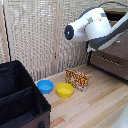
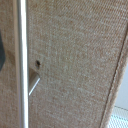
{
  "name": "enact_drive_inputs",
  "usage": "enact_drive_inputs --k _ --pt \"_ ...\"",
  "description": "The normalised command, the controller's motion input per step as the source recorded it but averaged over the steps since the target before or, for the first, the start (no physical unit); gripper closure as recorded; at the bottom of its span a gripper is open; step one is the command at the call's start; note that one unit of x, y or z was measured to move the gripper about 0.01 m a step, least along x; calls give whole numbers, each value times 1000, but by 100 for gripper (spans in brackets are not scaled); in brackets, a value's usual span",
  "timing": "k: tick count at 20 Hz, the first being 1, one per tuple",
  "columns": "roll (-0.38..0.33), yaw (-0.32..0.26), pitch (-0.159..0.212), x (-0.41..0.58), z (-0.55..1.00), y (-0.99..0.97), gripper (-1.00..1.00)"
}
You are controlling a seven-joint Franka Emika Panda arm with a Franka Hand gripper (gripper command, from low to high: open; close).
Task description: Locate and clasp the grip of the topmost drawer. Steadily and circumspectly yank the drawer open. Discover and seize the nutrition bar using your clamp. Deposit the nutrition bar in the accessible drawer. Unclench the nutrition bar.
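Saw a white robot arm (image 1: 95, 27) up high on the exterior view's right, reaching toward a dark wooden dresser (image 1: 112, 67) at that side. Could not see the gripper's fingers in that view, hidden behind the arm's big round part. Could not tell if the gripper was open or closed, but it was holding nothing. Saw a grey-brown drawer (image 2: 75, 60) front very close up in the wrist view, with a shiny silver handle (image 2: 21, 65) running along it. Saw a small post (image 2: 34, 82) joining the handle to the front, and a tiny dark hole (image 2: 37, 63) just beside it. Could not tell from that close look which drawer it was. Found the snack bar (image 1: 77, 79) on the light wooden table (image 1: 95, 107), well apart from the arm. Looked yellow-orange with red print, propped up on its edge. Stood just beside a yellow bowl (image 1: 64, 90), maybe touching it. Saw a blue bowl (image 1: 45, 86) near the yellow one, more to the exterior view's left. Saw a big black box (image 1: 20, 97) with its top open on that side. Saw a pale woven wall (image 1: 35, 35) behind it all.
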Motion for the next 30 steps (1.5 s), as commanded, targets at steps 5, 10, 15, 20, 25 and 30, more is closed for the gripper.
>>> enact_drive_inputs --k 5,10,15,20,25,30 --pt "314 -81 -1 387 134 74 -100" --pt "358 -82 0 339 29 156 -100" --pt "375 -82 3 284 0 205 -100" --pt "374 -77 22 267 0 187 -100" --pt "369 -77 26 266 5 173 -100" --pt "338 -73 38 271 102 98 -100"
